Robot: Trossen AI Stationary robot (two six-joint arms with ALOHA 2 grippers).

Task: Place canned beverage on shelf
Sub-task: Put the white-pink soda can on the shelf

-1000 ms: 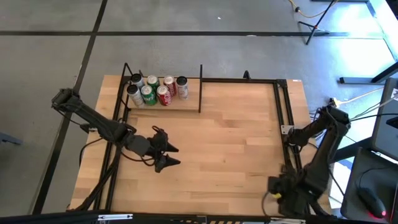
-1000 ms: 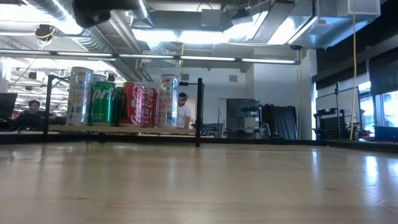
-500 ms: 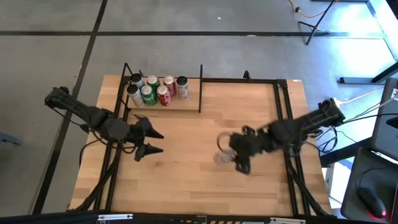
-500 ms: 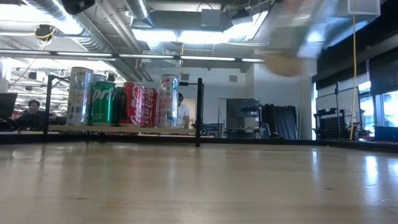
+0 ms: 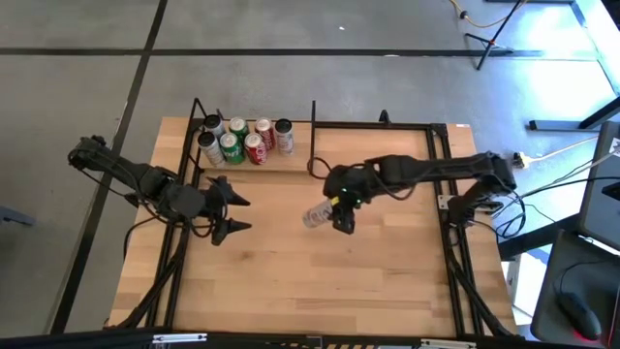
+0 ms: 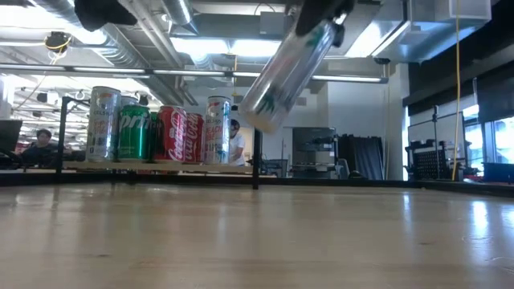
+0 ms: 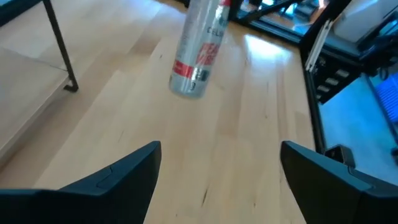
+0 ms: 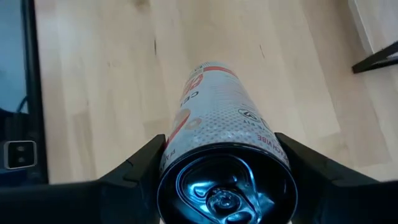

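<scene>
Right gripper jaws pinch a silver can by its top end, tilted in the air above mid-bench, near the shelf holding seven cans. Left gripper waits bench-left, jaws spread, empty.

Seven cans stand on the shelf at the table's far-left corner

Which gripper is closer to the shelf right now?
Left, narrowly. The left gripper hovers open just in front of the shelf; the right gripper, holding a silver can, sits off its right end.
</scene>
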